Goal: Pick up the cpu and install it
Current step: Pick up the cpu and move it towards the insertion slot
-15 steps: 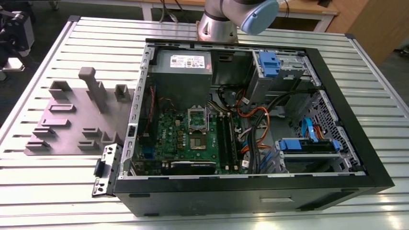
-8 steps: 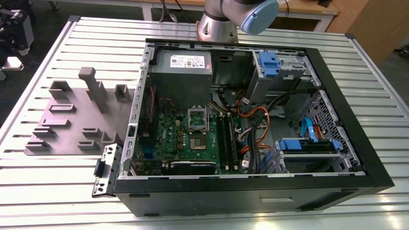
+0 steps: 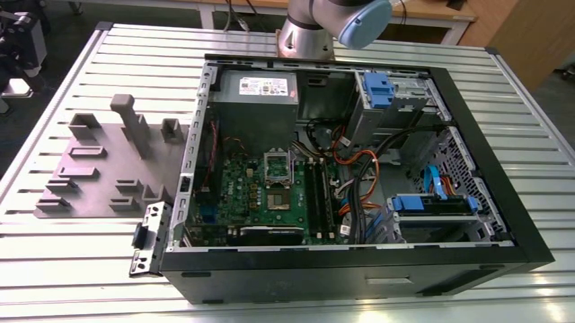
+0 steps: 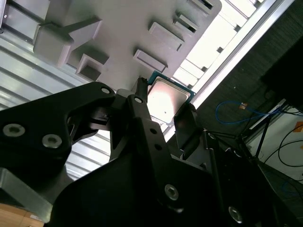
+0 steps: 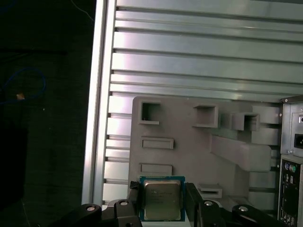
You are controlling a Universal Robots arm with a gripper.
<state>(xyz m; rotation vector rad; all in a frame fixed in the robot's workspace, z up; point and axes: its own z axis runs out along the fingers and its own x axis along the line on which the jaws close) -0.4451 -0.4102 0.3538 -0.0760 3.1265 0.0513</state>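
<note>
**A:** Where's the cpu (image 5: 162, 202) right now?

**B:** In the claw (image 5: 163, 195). Both wrist views show it pinched between the two black fingers (image 5: 192, 196), one pressed against each side edge. Its silvery top faces the camera, with a thin teal rim around it.

**A:** So the claw is closed on it?

**B:** Yes, it is clamped on the cpu (image 4: 166, 98). In the second wrist view the claw (image 4: 163, 102) has a finger (image 4: 184, 120) on either side of it too.

**A:** What's underneath?

**B:** The grey tray (image 5: 189, 156) with its raised blocks and pockets. The cpu sits over the tray's edge, where the tray meets the slatted metal table (image 5: 189, 56).

**A:** And in the exterior view?

**B:** The open computer case (image 3: 359, 272) lies on the table (image 3: 72, 269). The tray (image 3: 106, 168) is just beside it at nine o'clock, on the exterior view's left. The arm (image 3: 310, 30) rises at twelve o'clock of the case.

**A:** And the socket?

**B:** The socket (image 3: 277, 166) is a silver frame with a dark centre on the green board (image 3: 265, 198), at nine o'clock of the case's middle. A grey metal box (image 3: 256, 91) sits at twelve o'clock of it. The cpu is not yet in the socket.
</note>
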